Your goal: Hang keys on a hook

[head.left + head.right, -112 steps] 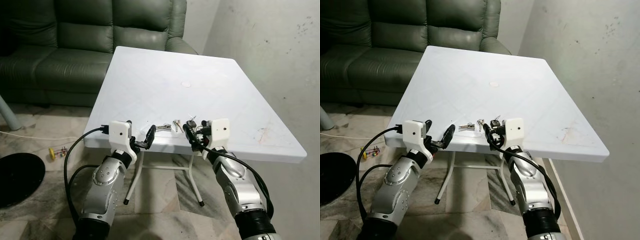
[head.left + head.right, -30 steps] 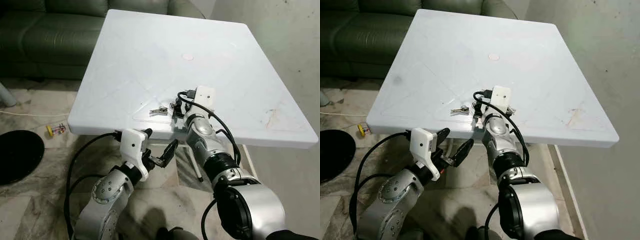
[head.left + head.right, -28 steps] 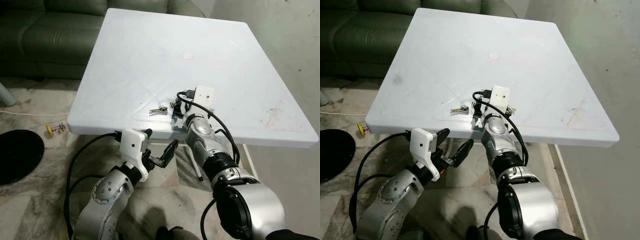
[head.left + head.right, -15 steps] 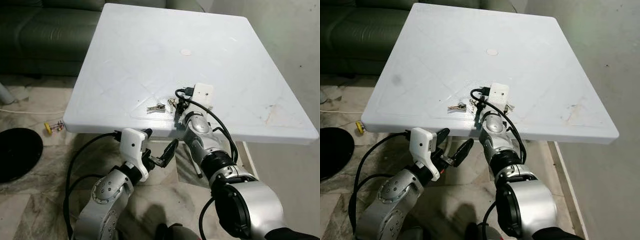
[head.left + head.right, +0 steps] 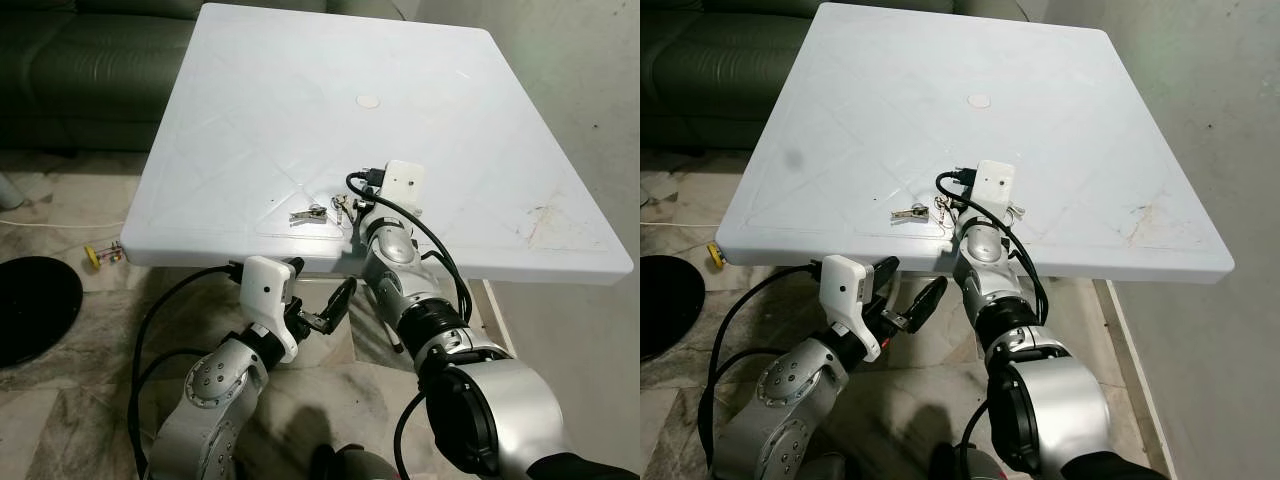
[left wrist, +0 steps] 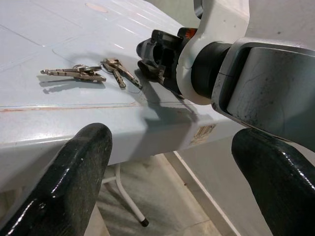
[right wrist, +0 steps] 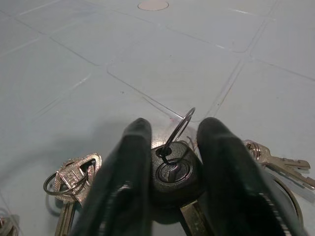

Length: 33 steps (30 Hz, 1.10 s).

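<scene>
Several keys lie near the front edge of the white table (image 5: 300,90). A silver bunch (image 5: 311,214) lies to the left and another (image 5: 342,206) sits beside my right gripper (image 5: 356,216). In the right wrist view that gripper (image 7: 174,135) is shut on a black-headed key (image 7: 172,173) with a wire ring. Silver keys (image 7: 73,181) lie on one side of it and more keys (image 7: 275,162) on the other. My left gripper (image 5: 318,292) is open just in front of the table's front edge, holding nothing. Its wrist view looks across the edge at the silver bunch (image 6: 78,73).
A small round disc (image 5: 367,101) sits mid-table. A green sofa (image 5: 70,60) stands behind the table at the left, and a wall (image 5: 590,90) runs along its right side. On the marble floor lie a black round object (image 5: 30,310) and a small yellow toy (image 5: 102,254).
Since 3.7 s ago the camera has moved nearer and higher. My right gripper has reached from the table's edge onto the keys. My left gripper now sits in front of the edge.
</scene>
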Available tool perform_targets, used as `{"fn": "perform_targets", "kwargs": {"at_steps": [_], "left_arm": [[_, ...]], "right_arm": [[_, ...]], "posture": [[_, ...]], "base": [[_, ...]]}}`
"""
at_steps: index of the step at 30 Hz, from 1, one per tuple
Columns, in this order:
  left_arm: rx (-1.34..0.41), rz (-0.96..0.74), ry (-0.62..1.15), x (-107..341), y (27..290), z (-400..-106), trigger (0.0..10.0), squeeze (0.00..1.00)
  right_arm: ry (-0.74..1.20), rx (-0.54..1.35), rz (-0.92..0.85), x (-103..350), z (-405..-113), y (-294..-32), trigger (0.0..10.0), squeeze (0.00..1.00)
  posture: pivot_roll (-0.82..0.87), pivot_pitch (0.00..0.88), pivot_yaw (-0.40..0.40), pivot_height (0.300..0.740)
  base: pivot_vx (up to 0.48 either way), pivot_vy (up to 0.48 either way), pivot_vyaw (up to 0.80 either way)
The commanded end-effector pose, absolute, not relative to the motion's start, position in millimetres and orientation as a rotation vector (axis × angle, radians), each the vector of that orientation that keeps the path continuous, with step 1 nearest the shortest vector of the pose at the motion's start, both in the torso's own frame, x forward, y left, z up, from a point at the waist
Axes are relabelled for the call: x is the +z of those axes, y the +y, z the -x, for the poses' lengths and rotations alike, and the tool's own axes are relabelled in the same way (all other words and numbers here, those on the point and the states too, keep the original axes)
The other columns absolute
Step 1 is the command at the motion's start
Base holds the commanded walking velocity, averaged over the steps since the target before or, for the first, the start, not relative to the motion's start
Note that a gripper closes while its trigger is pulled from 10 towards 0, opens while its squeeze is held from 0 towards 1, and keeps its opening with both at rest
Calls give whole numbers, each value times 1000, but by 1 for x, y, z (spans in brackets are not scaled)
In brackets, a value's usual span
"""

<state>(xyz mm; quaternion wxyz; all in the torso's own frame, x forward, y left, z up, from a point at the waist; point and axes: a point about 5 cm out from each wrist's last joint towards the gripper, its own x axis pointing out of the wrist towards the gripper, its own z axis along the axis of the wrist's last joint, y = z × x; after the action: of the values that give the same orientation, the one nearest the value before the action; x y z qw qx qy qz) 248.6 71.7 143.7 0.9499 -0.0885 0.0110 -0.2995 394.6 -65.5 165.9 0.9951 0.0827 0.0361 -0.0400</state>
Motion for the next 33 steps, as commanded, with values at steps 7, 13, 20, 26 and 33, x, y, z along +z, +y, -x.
{"fn": "perform_targets", "kwargs": {"at_steps": [7,13,20,26,33], "left_arm": [[-627,187,11,149,66,-244,10000,0],[-624,189,12,149,66,-244,10000,0],[-616,196,8,150,67,-244,10000,0],[-607,200,-5,151,66,-246,10000,0],[-597,211,-24,153,65,-252,10000,0]], "right_arm": [[71,-85,-156,168,-395,-63,0,0],[64,-79,-147,169,-395,-61,0,0],[61,-73,-138,170,-395,-59,0,0],[34,-51,-167,178,-398,-60,0,0],[-38,-25,-202,192,-402,-70,0,0]], "posture": [[152,212,-130,715],[156,212,-133,715],[161,208,-139,715],[157,200,-139,715],[147,176,-140,715]], "base": [[0,0,0],[0,0,0],[0,0,0],[0,0,0],[0,0,0]]}}
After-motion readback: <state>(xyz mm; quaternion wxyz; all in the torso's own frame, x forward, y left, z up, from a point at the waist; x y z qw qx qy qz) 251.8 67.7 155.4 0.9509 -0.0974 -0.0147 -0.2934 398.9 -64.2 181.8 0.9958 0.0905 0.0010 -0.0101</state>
